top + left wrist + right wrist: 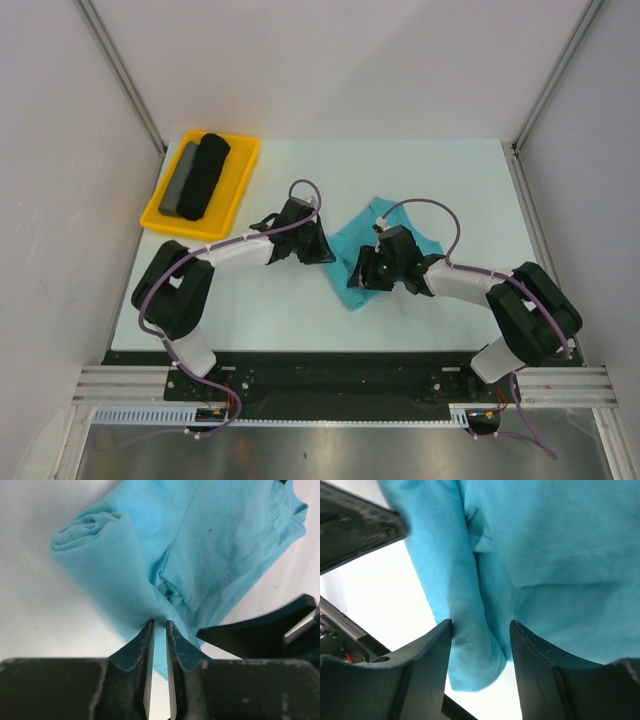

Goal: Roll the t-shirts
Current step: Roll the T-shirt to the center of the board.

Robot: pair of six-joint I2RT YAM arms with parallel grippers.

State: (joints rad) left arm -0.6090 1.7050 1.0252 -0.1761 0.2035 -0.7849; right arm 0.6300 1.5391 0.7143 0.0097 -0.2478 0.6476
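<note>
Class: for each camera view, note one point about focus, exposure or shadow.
Top external: evenly lit, sharp, only faint shadows on the table. Left wrist: turquoise t-shirt crisp, table washed out near white. Right wrist: cloth close and slightly soft, right gripper dark against the bright table.

Left claw point(159, 622) tight, right claw point(481, 624) wide

- A yellow tray point(243, 162) is sitting at the far left corner of the white table point(300, 310) I am working over.
- A metal rail point(120, 385) is running along its near edge.
</note>
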